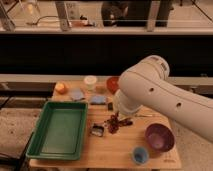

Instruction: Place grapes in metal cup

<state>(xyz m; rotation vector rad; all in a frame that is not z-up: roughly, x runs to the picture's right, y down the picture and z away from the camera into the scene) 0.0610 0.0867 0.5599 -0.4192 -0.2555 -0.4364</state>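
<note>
The grapes (114, 123), a dark red cluster, hang just under the end of my big white arm (150, 97), over the middle of the wooden table (107, 152). My gripper (118, 119) sits at the arm's lower tip, shut on the grapes and holding them well above the tabletop. The metal cup is hidden, apparently behind the arm at the back right of the table.
A green tray (57, 131) fills the table's left side. A purple bowl (159, 136) and a small blue cup (140, 155) stand front right. A white round container (90, 81), an orange fruit (61, 87), two blue-grey items (76, 95) and a red bowl (112, 83) line the back. A small dark object (97, 130) lies beside the grapes.
</note>
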